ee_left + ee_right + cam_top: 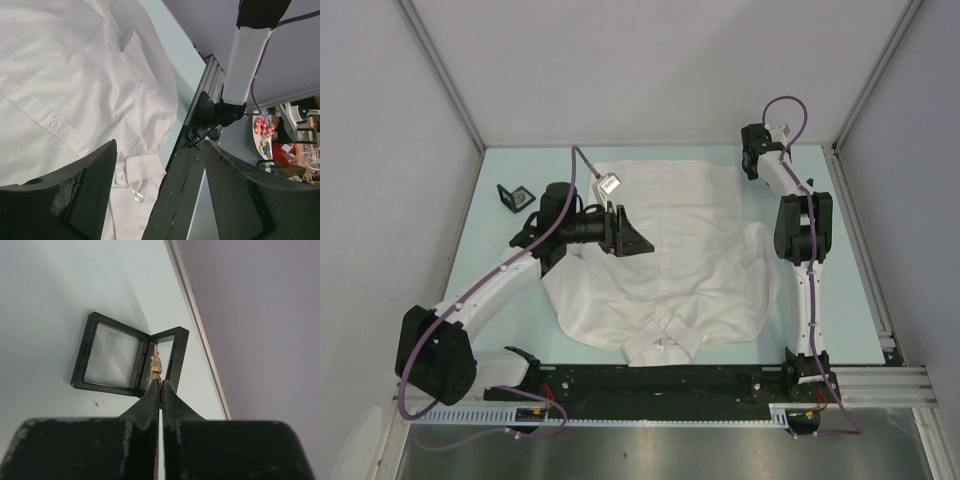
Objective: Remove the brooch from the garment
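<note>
The garment (670, 255) is a large white shirt spread flat on the table, its collar toward the near edge; it also fills the left of the left wrist view (65, 75). My left gripper (628, 233) hovers over the shirt's left part, jaws wide open and empty, as the left wrist view (160, 150) shows. My right gripper (160, 382) is shut on a small golden brooch (156, 365) that sticks out past its tips, in line with an open black box (115, 357). In the top view the right gripper (752, 160) is at the back right, off the shirt.
Another open black box (517, 197) stands on the table at the back left, beside the left arm. Grey walls close in the back and both sides. The black rail (175, 190) runs along the near edge by the shirt's collar.
</note>
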`<state>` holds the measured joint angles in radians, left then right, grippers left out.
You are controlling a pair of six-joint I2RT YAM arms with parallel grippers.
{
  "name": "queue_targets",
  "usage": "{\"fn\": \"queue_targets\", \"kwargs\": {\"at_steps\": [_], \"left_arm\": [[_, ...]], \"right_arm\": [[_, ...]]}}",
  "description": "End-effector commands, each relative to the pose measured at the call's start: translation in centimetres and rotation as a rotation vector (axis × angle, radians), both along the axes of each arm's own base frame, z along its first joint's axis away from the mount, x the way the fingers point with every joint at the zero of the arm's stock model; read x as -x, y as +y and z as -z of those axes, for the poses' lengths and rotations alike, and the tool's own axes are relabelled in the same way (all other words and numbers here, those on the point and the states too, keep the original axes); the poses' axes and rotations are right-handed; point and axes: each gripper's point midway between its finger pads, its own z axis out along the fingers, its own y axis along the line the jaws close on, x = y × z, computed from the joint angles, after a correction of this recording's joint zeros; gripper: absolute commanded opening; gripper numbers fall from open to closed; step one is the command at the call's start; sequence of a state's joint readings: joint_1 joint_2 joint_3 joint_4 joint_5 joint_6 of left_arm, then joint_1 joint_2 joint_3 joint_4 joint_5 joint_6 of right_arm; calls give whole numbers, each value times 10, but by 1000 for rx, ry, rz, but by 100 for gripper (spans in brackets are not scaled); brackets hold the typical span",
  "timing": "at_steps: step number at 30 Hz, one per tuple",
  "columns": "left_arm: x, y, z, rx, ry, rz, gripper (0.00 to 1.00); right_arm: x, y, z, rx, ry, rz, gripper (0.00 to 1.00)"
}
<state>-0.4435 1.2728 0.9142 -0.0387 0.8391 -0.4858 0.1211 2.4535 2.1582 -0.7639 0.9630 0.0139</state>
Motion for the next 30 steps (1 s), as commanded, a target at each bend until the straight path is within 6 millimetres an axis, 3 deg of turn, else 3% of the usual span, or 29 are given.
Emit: {"fn": "queue_targets", "kwargs": {"at_steps": [1,16,30], "left_arm": [[-1,1,-8,28,-17,12,75],[-3,-1,-11,43,-34,16,75],[-2,-1,-10,44,-27,20,75]], "right_arm": [[-4,-9,3,15,-12,16,0],[-3,-17,19,14,16,31,0],[-8,-18,22,24,9,37,1]]}}
